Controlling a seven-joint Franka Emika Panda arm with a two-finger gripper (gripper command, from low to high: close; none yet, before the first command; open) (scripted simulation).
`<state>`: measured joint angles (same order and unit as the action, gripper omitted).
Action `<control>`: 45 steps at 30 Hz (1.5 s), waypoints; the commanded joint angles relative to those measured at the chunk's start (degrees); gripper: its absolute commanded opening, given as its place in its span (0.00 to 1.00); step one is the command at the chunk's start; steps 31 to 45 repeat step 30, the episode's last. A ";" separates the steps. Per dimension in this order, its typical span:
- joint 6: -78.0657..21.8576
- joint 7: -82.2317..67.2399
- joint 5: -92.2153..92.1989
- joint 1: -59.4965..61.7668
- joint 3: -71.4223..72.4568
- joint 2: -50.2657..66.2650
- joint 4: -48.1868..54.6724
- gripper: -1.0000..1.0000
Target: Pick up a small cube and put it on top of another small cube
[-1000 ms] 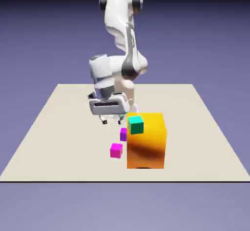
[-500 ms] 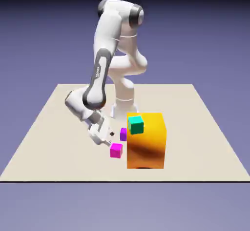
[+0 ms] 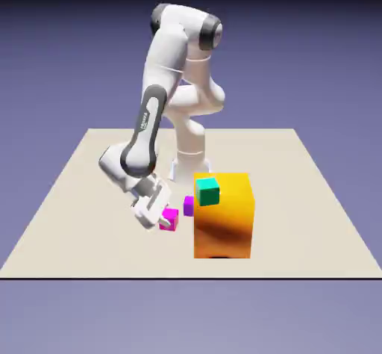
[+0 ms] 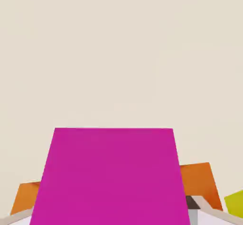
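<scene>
A magenta small cube sits between the fingers of my gripper, which is shut on it just above the table, left of the big orange block. In the hand view this magenta cube fills the lower middle and hides most of both fingers. A purple small cube rests on the table just behind it, against the orange block's left side. A teal small cube shows at the orange block's upper left corner and appears to sit on it.
The big orange block stands right of the gripper, close to the held cube. Its orange surface shows at the hand view's lower corners. The beige table stretches away to the exterior view's left.
The arm dropped and swung to the exterior view's left, and the gripper closed on the magenta cube. The cube has shifted slightly up and left from where it lay.
</scene>
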<state>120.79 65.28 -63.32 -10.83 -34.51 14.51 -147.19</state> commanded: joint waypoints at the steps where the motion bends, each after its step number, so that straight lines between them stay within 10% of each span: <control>1: -1.47 1.08 2.41 1.69 2.01 -0.68 2.08 0.00; 19: -32.13 21.24 33.80 29.94 38.51 -10.82 35.96 0.00; 27: -25.36 20.99 29.14 26.63 41.70 -10.16 25.30 0.00; 28: -25.36 20.99 29.14 26.63 41.70 -10.16 25.30 1.00; 45: -27.48 21.48 29.59 27.09 41.29 -10.12 27.37 1.00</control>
